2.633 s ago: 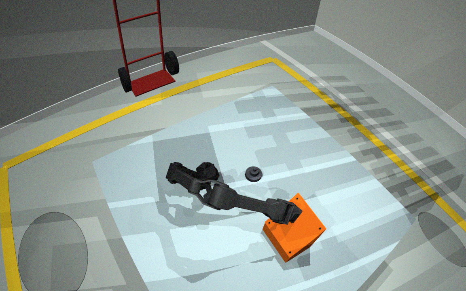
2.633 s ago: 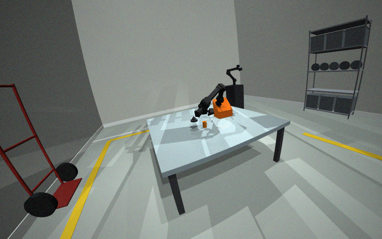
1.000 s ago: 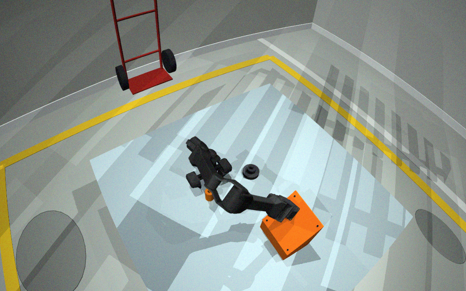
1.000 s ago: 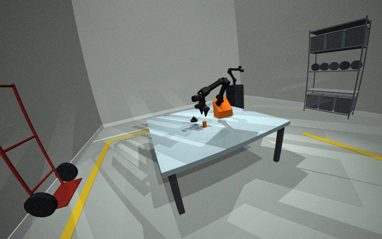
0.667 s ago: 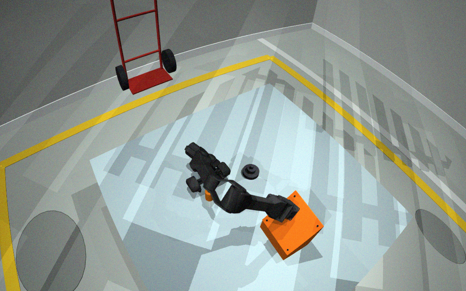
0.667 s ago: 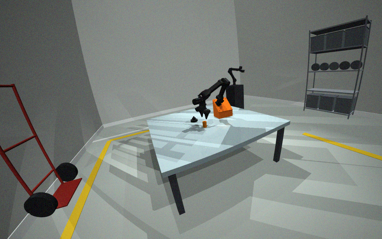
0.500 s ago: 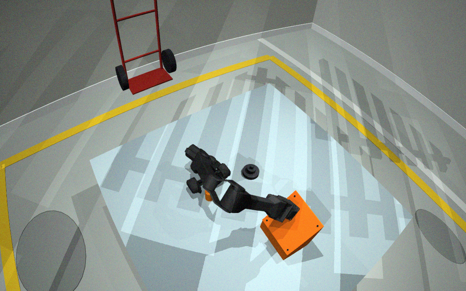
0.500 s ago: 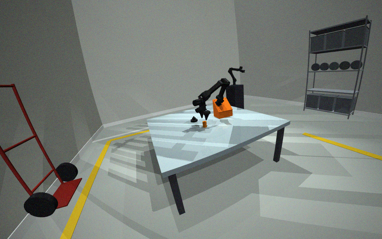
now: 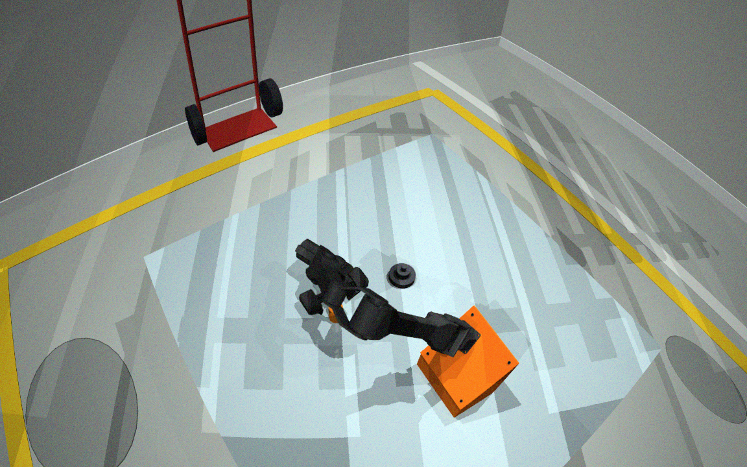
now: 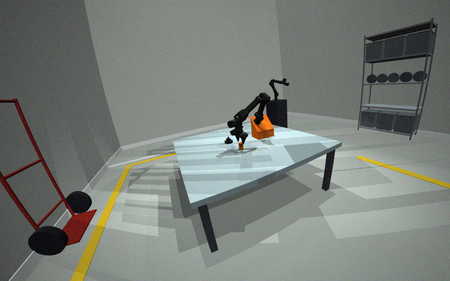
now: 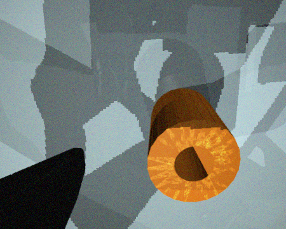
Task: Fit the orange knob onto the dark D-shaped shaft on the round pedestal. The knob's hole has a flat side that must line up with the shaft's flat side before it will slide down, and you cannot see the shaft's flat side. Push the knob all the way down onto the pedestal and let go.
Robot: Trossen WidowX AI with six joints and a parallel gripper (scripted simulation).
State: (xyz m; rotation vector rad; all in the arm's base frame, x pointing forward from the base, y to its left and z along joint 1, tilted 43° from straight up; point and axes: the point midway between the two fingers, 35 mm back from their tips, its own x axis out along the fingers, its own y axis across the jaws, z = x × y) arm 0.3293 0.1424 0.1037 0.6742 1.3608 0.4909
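The orange knob stands upright on the table, partly hidden by the arm in the top view. Its end with the D-shaped hole faces up to the wrist camera; the hole's flat side slants along its right. My gripper is open and empty, pointing down at the knob. In the wrist view its fingertips are on either side of the knob with a gap at each. The round pedestal with its dark shaft stands apart from the knob, bare. The shaft's flat side cannot be made out.
The arm's base sits on an orange block on the pale table. Striped shadows cross the table. A red hand truck and a shelf rack stand away from the table.
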